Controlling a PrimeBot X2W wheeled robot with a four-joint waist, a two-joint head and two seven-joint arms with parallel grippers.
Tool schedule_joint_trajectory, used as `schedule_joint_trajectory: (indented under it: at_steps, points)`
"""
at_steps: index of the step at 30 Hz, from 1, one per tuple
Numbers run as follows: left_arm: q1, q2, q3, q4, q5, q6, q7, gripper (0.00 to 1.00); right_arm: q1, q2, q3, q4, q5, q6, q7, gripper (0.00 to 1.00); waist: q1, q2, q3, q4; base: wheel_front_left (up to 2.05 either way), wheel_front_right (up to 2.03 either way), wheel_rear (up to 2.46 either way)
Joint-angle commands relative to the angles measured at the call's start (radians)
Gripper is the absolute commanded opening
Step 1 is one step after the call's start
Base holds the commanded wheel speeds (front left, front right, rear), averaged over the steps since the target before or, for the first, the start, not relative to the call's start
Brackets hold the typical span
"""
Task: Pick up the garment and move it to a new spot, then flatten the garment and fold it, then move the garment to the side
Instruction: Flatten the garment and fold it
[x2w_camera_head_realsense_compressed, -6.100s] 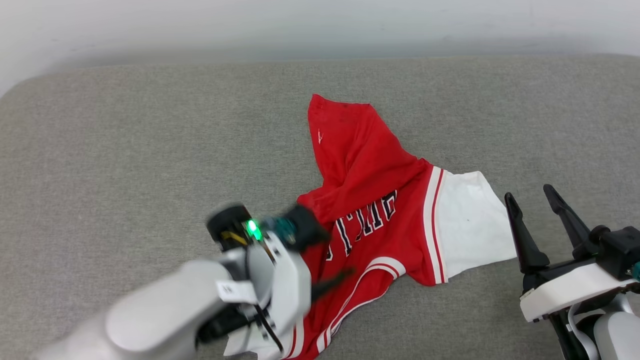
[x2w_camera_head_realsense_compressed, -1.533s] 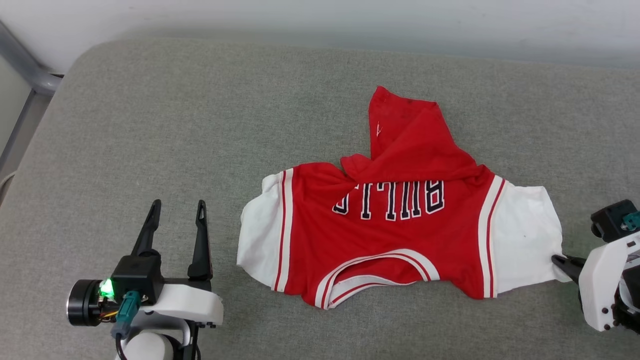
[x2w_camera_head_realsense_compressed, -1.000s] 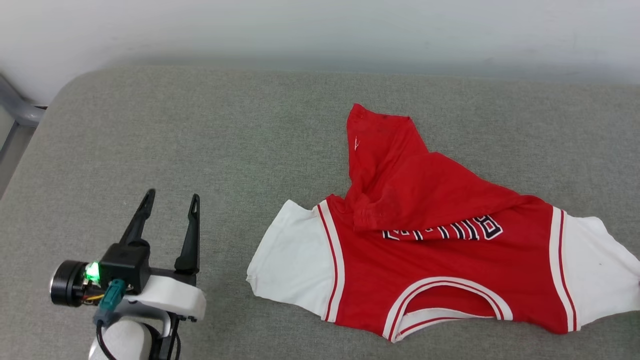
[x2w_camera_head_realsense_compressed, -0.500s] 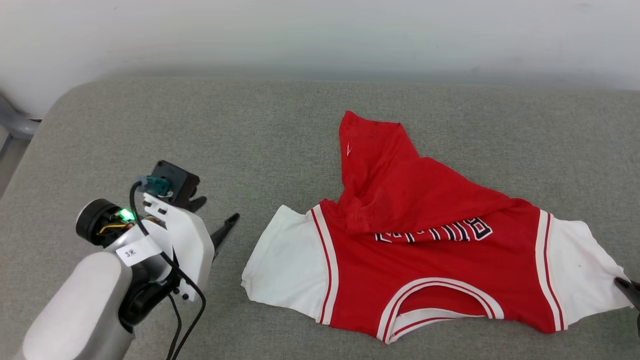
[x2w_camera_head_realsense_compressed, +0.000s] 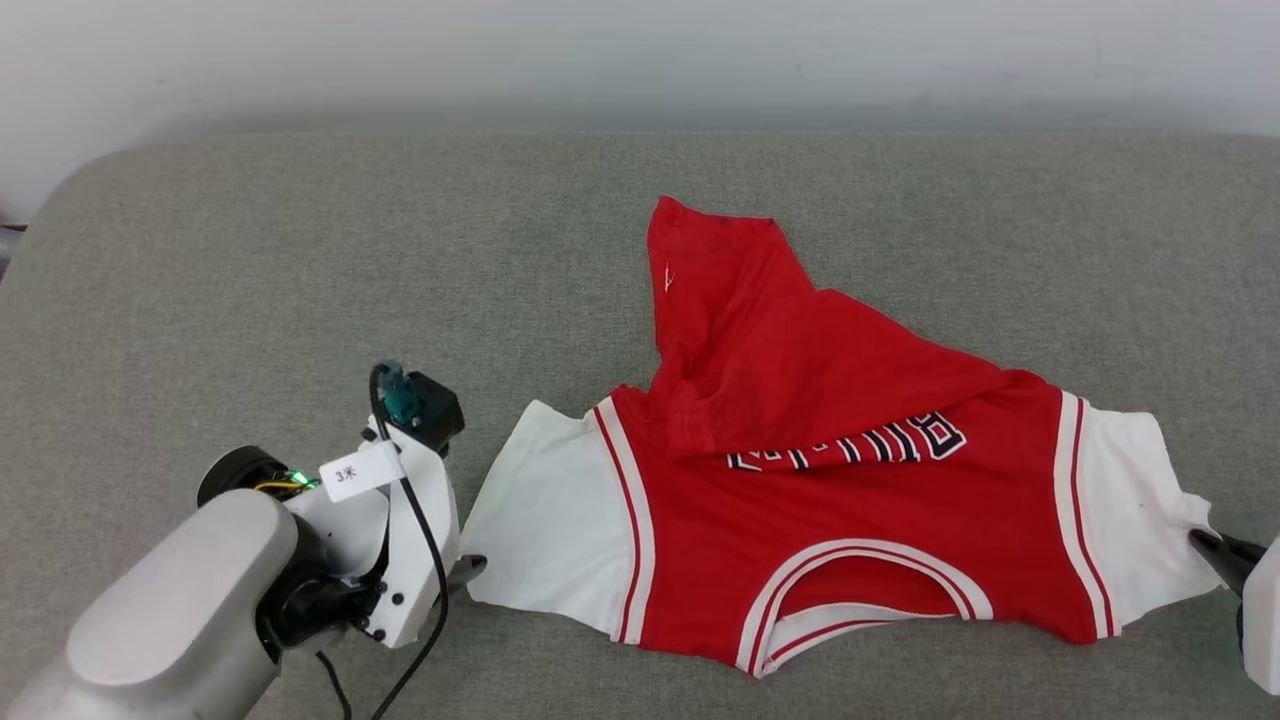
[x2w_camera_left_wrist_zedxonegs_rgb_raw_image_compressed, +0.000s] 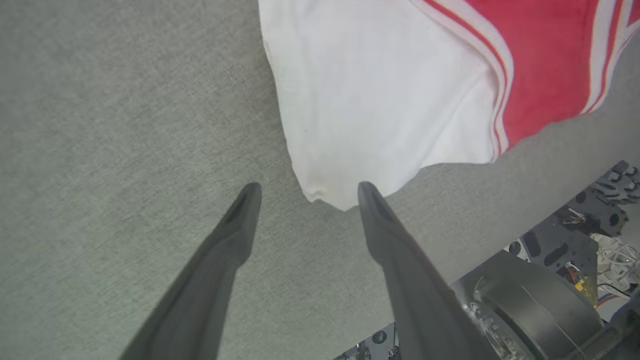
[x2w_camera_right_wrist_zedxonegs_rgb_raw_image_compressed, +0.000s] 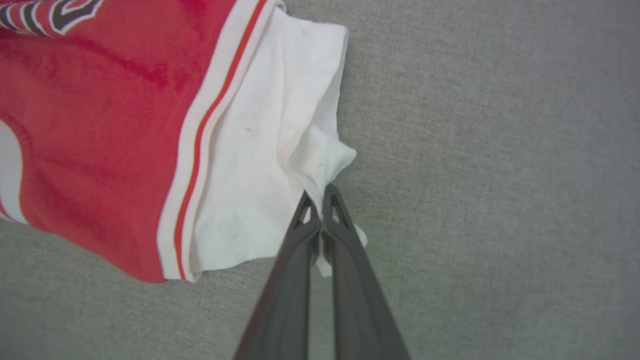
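The garment (x2w_camera_head_realsense_compressed: 850, 480), a red T-shirt with white sleeves and "BULLS" lettering, lies chest-up on the grey cushion (x2w_camera_head_realsense_compressed: 300, 270), its hem end folded over towards the back. My left gripper (x2w_camera_left_wrist_zedxonegs_rgb_raw_image_compressed: 305, 192) stands open at the corner of the white sleeve (x2w_camera_left_wrist_zedxonegs_rgb_raw_image_compressed: 370, 95), one finger on each side of that corner. In the head view the left gripper (x2w_camera_head_realsense_compressed: 470, 572) sits at the sleeve's near corner. My right gripper (x2w_camera_right_wrist_zedxonegs_rgb_raw_image_compressed: 320, 200) is shut on the edge of the other white sleeve (x2w_camera_right_wrist_zedxonegs_rgb_raw_image_compressed: 260, 170), seen at the right edge in the head view (x2w_camera_head_realsense_compressed: 1215, 548).
The grey cushion stretches wide to the left and behind the garment, ending at a pale wall (x2w_camera_head_realsense_compressed: 640, 50). Its near edge and the robot's base (x2w_camera_left_wrist_zedxonegs_rgb_raw_image_compressed: 550, 300) show below the left gripper.
My left arm has swung down and right, bringing its open fingers to the left sleeve's corner. The head camera has shifted. The right gripper has shut on the right sleeve.
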Motion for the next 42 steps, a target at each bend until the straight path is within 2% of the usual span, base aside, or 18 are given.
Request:
schedule_joint_trajectory:
  at_steps: [1, 6, 13, 14, 15, 16, 19, 23, 27, 32, 33, 37, 42]
  points:
    - [-0.024, 0.0, -0.037, 0.028, 0.004, 0.0, 0.004, 1.0, -0.015, 0.013, 0.0, -0.012, -0.009, -0.002, 0.007, 0.0, 0.0, 0.0, 0.015, -0.011, 0.0, 0.0, 0.0]
    - [-0.052, -0.014, -0.133, 0.112, 0.01, 0.0, -0.026, 1.0, -0.038, 0.032, 0.008, -0.032, -0.025, -0.002, 0.017, 0.0, 0.0, 0.0, 0.045, -0.032, 0.0, 0.0, 0.0]
    - [-0.051, -0.069, -0.252, 0.228, -0.011, 0.001, -0.091, 1.0, -0.05, 0.04, 0.02, -0.039, -0.031, -0.002, 0.022, 0.0, 0.0, 0.0, 0.077, -0.047, 0.0, 0.0, 0.0]
    - [-0.051, -0.068, -0.274, 0.233, -0.012, 0.001, -0.096, 0.88, -0.052, 0.04, 0.02, -0.039, -0.032, -0.002, 0.021, 0.0, 0.0, 0.0, 0.079, -0.048, 0.0, 0.0, 0.0]
    - [-0.054, -0.067, -0.293, 0.236, -0.016, 0.001, -0.107, 0.2, -0.053, 0.04, 0.02, -0.039, -0.033, -0.002, 0.021, 0.0, 0.0, 0.0, 0.081, -0.049, 0.0, 0.0, 0.0]
    - [-0.058, -0.066, -0.302, 0.24, -0.021, 0.001, -0.124, 0.0, -0.054, 0.04, 0.021, -0.039, -0.033, -0.002, 0.02, 0.0, 0.0, 0.0, 0.081, -0.049, 0.0, 0.0, 0.0]
    - [-0.078, -0.055, -0.313, 0.234, -0.027, 0.0, -0.201, 0.0, -0.048, 0.038, 0.025, -0.047, -0.038, -0.002, 0.012, 0.0, 0.0, 0.0, 0.073, -0.046, 0.0, 0.0, 0.0]
    - [-0.093, -0.009, -0.312, 0.199, -0.018, 0.001, -0.34, 0.0, -0.025, 0.021, 0.028, -0.077, -0.049, -0.002, -0.009, 0.0, 0.0, 0.0, 0.046, -0.041, 0.0, 0.0, 0.0]
    - [-0.082, 0.048, -0.254, 0.145, -0.021, 0.007, -0.491, 0.0, 0.012, 0.012, 0.01, -0.128, -0.052, -0.002, -0.045, 0.0, 0.0, 0.0, 0.01, -0.033, 0.0, 0.0, 0.0]
    - [-0.048, 0.11, -0.193, 0.022, -0.005, 0.071, -0.601, 0.0, 0.053, 0.012, -0.057, -0.202, -0.063, -0.002, -0.073, 0.0, 0.0, 0.0, -0.034, -0.027, 0.0, 0.0, 0.0]
    - [-0.048, 0.11, -0.193, 0.022, -0.005, 0.071, -0.601, 0.0, 0.053, 0.012, -0.057, -0.202, -0.063, -0.002, -0.073, 0.0, 0.0, 0.0, -0.034, -0.027, 0.0, 0.0, 0.0]
    - [-0.034, 0.171, -0.147, -0.103, 0.008, 0.125, -0.648, 0.0, 0.06, 0.036, -0.119, -0.275, -0.07, -0.001, -0.081, 0.0, 0.0, 0.0, -0.059, -0.025, 0.0, 0.0, 0.0]
    - [-0.076, 0.216, -0.076, -0.247, 0.028, 0.19, -0.695, 0.0, 0.024, 0.049, -0.205, -0.365, -0.079, -0.002, -0.104, 0.0, 0.0, 0.0, -0.08, -0.019, 0.0, 0.0, 0.0]
